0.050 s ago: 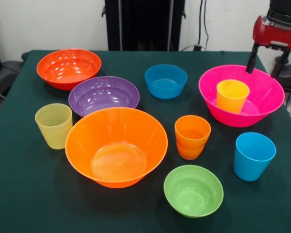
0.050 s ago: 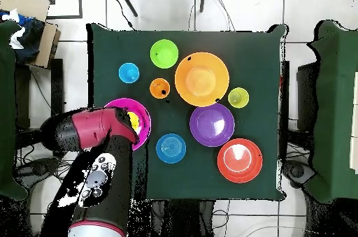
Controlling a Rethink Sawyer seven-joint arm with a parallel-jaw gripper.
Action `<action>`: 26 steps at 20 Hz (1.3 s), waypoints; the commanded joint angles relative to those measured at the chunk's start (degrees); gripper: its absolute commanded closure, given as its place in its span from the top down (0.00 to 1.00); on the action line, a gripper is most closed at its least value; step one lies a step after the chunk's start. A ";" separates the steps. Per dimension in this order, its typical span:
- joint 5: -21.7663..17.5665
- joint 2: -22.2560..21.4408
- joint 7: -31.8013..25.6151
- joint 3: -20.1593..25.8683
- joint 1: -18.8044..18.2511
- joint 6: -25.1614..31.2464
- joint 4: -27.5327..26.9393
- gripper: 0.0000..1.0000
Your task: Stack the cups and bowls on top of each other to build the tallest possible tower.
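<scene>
My gripper [image 1: 264,63] hangs open and holds nothing, just above the far rim of the hot pink bowl [image 1: 266,94]. A yellow cup [image 1: 232,95] stands upright inside that bowl. In the overhead view my arm covers most of the pink bowl [image 2: 145,112] and hides the gripper. The rest stand on the cloth. They are a large orange bowl [image 1: 116,145], a purple bowl [image 1: 103,94], a red-orange bowl [image 1: 68,68], a blue bowl [image 1: 166,81] and a lime green bowl [image 1: 193,190]. With them are an orange cup [image 1: 192,137], a sky blue cup [image 1: 253,155] and a ribbed yellow-green cup [image 1: 54,125].
The table [image 1: 24,194] is covered in dark green cloth. Seen from overhead, dark chairs [image 2: 328,108] stand on both sides of it, and a cardboard box [image 2: 35,31] sits off one corner.
</scene>
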 commanded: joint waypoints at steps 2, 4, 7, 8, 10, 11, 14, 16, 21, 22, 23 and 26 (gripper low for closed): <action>-3.31 4.37 5.17 2.60 -1.95 -6.57 5.86 1.00; -3.66 4.75 5.21 2.37 -2.26 -8.27 6.56 1.00; -4.19 4.76 4.69 2.00 -2.82 -9.92 7.52 1.00; -4.34 4.61 4.32 1.99 -3.16 -10.24 7.86 1.00; -4.64 4.19 3.47 2.02 -3.86 -10.66 8.47 1.00; -4.77 3.99 3.12 1.94 -4.15 -10.85 8.74 1.00; -5.34 3.42 2.00 1.74 -5.13 -11.47 9.51 1.00; -5.97 2.97 0.93 2.04 -6.28 -11.90 10.00 1.00; -8.13 1.40 -0.96 3.51 -9.80 -12.77 11.59 1.00; -8.53 0.98 -1.31 3.84 -10.49 -12.63 11.81 1.00; -8.94 0.58 -1.65 4.17 -11.18 -12.43 11.89 1.00; -9.91 -0.26 -2.68 5.20 -13.10 -11.43 11.62 1.00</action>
